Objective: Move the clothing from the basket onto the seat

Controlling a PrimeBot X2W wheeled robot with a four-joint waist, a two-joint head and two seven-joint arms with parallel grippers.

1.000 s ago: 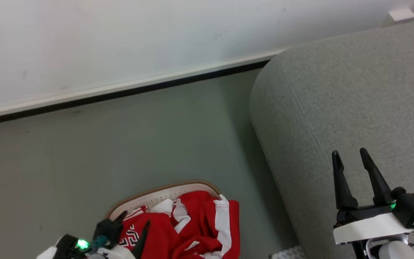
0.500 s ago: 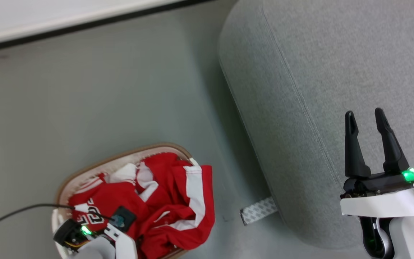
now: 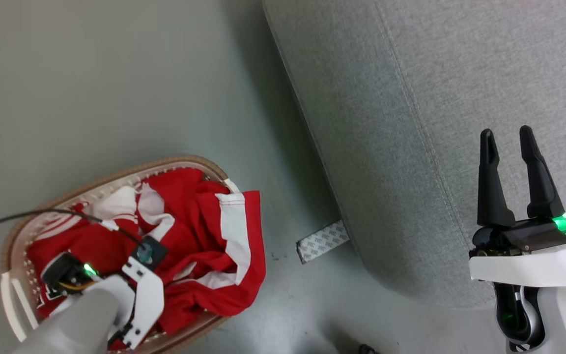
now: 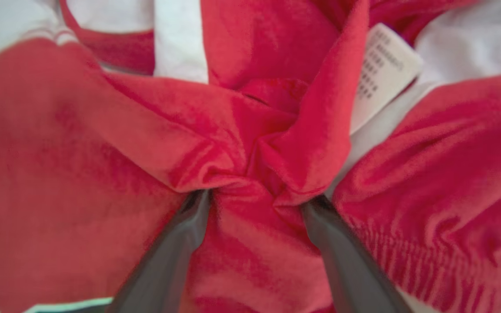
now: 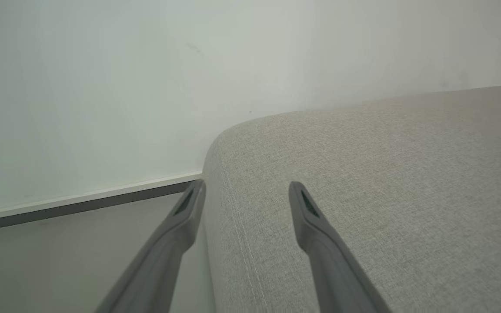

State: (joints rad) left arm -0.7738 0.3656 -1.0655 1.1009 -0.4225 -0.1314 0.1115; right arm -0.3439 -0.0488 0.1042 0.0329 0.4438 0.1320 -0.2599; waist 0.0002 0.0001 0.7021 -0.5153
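The clothing (image 3: 199, 231) is seen heaped in the basket (image 3: 116, 172), which stands on the floor (image 3: 91, 73) at the near left, near the seat (image 3: 410, 123) but apart from it. 1 red piece with a broad white stripe is draped over the basket's right rim. The left gripper (image 4: 255, 200) is buried in the pile: its jaws are held apart, the tips pressed into red cloth, with a bunched fold lying loosely between them, not clamped. A white care label (image 4: 385, 74) is seen just beyond that fold. The right gripper (image 3: 506, 133) is held over the seat at the right, its 2 jaws apart with nothing between them. A patterned grey strip (image 3: 322, 241) lies on the floor at the seat's left edge, between basket and seat
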